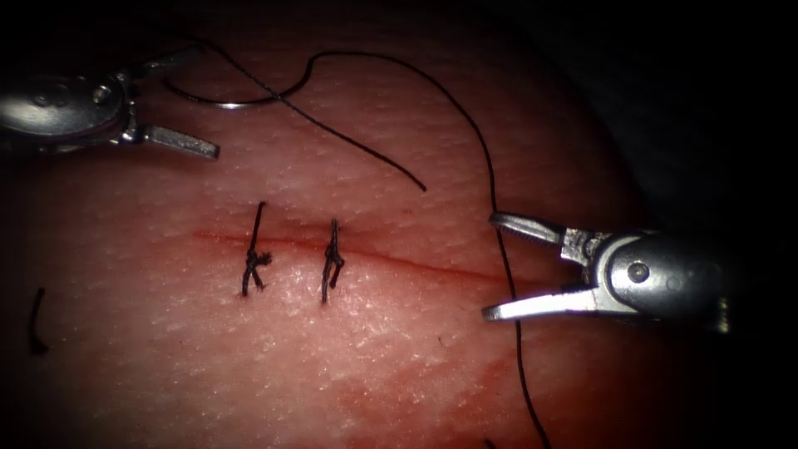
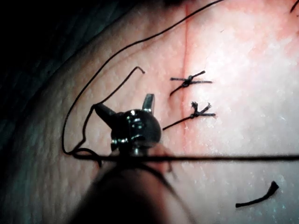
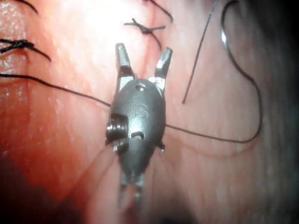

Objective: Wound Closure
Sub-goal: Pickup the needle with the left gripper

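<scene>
Tissue point(image 1: 432, 374): pork belly, red fluid point(image 1: 399, 407) pooled on the near side of the cut.

Cut point(image 1: 432, 264): a horizontal line across the tissue, used here as landmark. Two knotted stitches point(image 1: 253, 259) point(image 1: 332, 262) cross its left part; the stretch to their right carries no stitch.

Needle point(image 1: 224, 101): curved, lying flat on the tissue above the cut, well clear of it, not in the tissue. Its arc runs roughly side to side, bowed toward the cut. Held by neither tool.

Thread point(image 1: 486, 166): runs from the needle's right end, arches away, then drops across the cut's right part between the right tool's jaws. A loose tail point(image 1: 366, 150) ends above the cut.

Cut thread end point(image 1: 35, 320): below the cut, far left.

Left tool point(image 1: 183, 104): jaws spread, holding nothing, just left of the needle; judged the nearer arm.

Right tool point(image 1: 499, 266): jaws spread astride the cut's right end, gripping nothing; needle lies up and leftward, well apart.
</scene>
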